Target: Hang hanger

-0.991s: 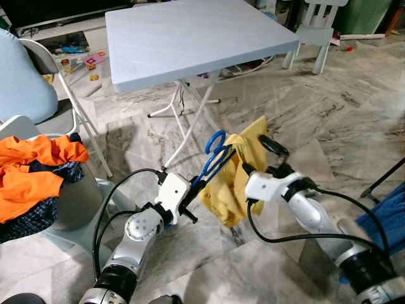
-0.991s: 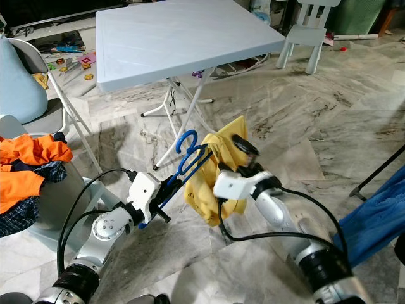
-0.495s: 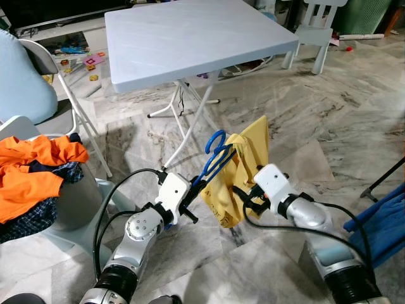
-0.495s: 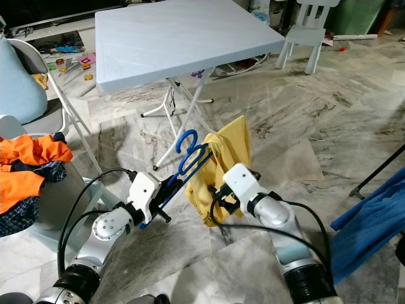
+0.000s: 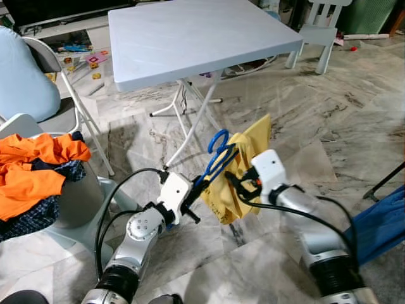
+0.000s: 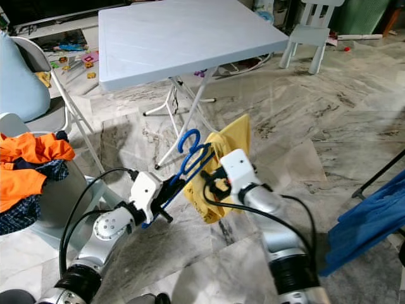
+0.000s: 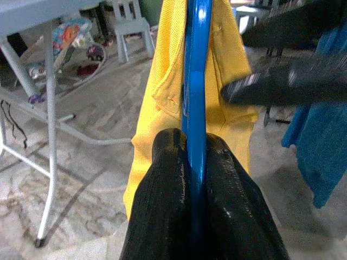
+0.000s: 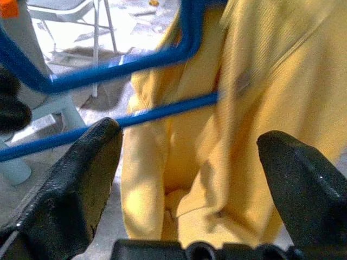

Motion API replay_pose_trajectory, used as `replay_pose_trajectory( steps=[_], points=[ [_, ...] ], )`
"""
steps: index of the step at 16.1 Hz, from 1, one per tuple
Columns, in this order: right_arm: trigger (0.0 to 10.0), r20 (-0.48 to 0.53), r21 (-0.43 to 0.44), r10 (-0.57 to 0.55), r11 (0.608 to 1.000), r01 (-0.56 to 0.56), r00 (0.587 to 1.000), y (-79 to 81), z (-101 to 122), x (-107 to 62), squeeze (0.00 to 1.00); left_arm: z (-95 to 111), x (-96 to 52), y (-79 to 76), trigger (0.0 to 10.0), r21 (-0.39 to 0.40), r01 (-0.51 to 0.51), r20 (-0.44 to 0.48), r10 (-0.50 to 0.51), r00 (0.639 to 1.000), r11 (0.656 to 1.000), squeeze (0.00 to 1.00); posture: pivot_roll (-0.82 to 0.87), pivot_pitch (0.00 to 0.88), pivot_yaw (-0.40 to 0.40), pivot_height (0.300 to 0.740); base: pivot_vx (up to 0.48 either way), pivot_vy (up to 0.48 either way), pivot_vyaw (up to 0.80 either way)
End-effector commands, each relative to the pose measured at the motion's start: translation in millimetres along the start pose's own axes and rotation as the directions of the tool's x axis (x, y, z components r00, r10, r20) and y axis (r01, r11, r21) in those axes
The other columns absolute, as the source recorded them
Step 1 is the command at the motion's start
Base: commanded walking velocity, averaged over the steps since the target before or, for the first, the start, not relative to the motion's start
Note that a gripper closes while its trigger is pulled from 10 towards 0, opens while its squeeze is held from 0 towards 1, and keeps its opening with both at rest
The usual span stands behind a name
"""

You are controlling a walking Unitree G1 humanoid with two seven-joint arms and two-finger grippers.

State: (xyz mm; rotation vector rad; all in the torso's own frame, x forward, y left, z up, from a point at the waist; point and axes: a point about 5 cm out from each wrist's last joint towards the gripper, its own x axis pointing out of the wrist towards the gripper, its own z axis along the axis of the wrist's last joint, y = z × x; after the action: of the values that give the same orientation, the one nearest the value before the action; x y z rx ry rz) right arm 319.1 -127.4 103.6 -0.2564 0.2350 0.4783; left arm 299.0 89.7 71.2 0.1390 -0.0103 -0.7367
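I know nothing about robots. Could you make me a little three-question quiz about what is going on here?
1. True or false: the left pincer is shut on the blue hanger.
2. What colour is the shirt on the hanger?
3. The right pincer is: A) open, facing the shirt; B) shut on the table; C) holding the orange clothes.

Key: 1 true; 2 yellow; 3 A.

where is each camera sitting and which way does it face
Left and right eye views: on the head, looking forward and down at both silver arms, the blue hanger with the yellow shirt, and the folding table.
Left wrist view: along the left gripper, shut on the hanger.
Right wrist view: between the open right gripper fingers, facing the shirt.
All share hanger and shirt.
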Motion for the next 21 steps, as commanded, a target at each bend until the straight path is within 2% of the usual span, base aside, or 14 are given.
replay_pose_trajectory(
  steps=[1,2,9,13,19,21],
  points=[
    [4.3,0.002,-0.014,-0.017,1.0,0.017,1.0,-0.1,2,3.3,0.0,13,2.1,2.8,0.0,0.008,-0.007,0.066,0.007,0.998,1.0,0.0,-0.13,0.098,0.059,0.74,0.0,0.0,0.0],
    [0.0,0.009,-0.012,-0.048,0.999,0.048,0.999,-1.7,3,6.5,0.0,14,3.4,1.3,0.0,0.011,-0.002,0.071,0.001,0.997,1.0,0.0,-0.13,0.096,0.056,0.74,0.0,0.0,0.0],
    [0.0,0.051,-0.004,-0.294,0.956,0.295,0.954,-33.8,16,20.1,0.0,22,3.9,-4.8,0.0,0.004,0.029,0.104,-0.029,0.994,1.0,0.0,-0.11,0.093,0.055,0.74,0.0,0.0,0.0],
    [0.0,0.081,0.004,-0.328,0.944,0.329,0.941,-40.9,18,20.2,0.0,20,3.8,-6.7,0.0,0.0,0.037,0.096,-0.037,0.995,0.999,0.0,-0.12,0.088,0.056,0.74,0.0,0.0,0.0],
    [0.0,0.058,0.014,-0.377,0.926,0.376,0.925,-53.2,10,16.2,0.0,17,2.5,-3.6,0.0,0.009,0.027,0.073,-0.027,0.997,1.0,0.0,-0.12,0.086,0.057,0.74,0.0,0.0,0.0],
    [0.0,0.075,0.02,-0.389,0.921,0.389,0.918,-57.5,16,16.4,0.0,15,2.4,-0.7,0.0,0.042,0.005,0.052,-0.007,0.999,0.999,0.0,-0.11,0.085,0.052,0.74,0.0,0.0,0.0]
  ],
)
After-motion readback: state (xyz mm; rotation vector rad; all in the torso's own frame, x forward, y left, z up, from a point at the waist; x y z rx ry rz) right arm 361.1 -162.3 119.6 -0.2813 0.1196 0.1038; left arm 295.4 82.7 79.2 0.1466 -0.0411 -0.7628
